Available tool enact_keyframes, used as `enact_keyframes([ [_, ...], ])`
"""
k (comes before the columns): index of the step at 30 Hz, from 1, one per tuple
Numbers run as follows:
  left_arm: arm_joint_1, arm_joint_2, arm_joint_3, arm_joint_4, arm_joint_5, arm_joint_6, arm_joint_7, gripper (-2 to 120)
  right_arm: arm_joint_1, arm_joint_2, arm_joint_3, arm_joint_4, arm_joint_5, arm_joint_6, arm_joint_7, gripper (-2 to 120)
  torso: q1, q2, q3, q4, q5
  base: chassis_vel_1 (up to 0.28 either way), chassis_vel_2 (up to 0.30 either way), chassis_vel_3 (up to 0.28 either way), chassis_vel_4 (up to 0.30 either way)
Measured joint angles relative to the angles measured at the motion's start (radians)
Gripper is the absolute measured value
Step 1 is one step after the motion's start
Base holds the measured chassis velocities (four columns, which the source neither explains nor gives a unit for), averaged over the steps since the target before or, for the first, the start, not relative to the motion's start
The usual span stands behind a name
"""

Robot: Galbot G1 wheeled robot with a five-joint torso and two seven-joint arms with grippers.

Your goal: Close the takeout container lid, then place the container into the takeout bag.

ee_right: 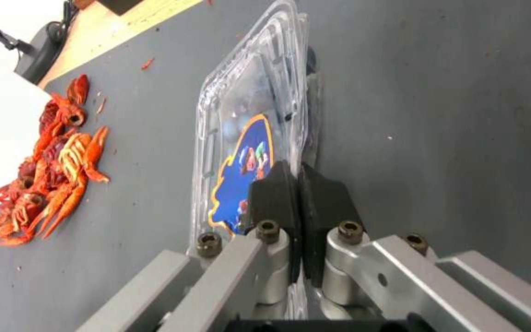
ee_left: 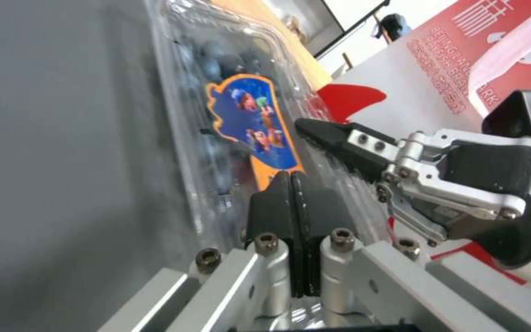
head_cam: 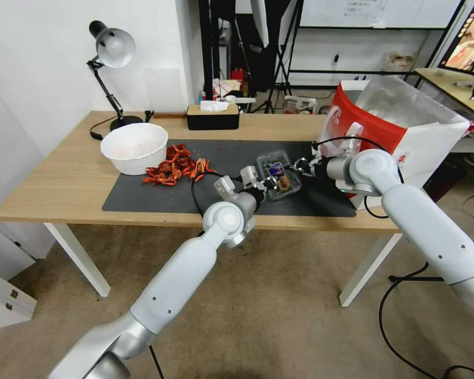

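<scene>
I see the right gripper pinching the takeout container point(head_cam: 279, 176) on the dark mat point(head_cam: 142, 197) — right gripper point(head_cam: 296, 167) fingers pressed together on the rim, left gripper fingers shut on nothing over the container; its long axis runs between them, beside the takeout bag point(head_cam: 405, 131).

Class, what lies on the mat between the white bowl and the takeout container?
A pile of red crayfish shells lies between the white bowl and the takeout container, in the head view.

Both arms are glossy white shells with round silver-grey joints and black cables looping at the wrists. The left gripper point(ee_left: 292, 193) and right gripper point(ee_right: 299, 184) share black finger pads on brushed-aluminium links fastened with dark hex-socket screws.
</scene>
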Motion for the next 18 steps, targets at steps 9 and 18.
enact_keyframes([
  [9,0.049,0.068,-0.021,-0.080,0.000,0.001,0.003,0,0.003,0.006,0.001,0.002,0.004,0.000,0.002,0,0.000,0.000,0.000,0.0001,0.0000,0.000,0.000,0.000,0.000],
  [18,0.221,0.206,-0.100,-0.268,0.112,-0.011,0.110,2,0.002,0.018,0.011,0.011,0.011,0.001,0.004,0,0.000,0.000,0.000,0.0002,0.0001,0.000,0.000,0.000,0.000],
])
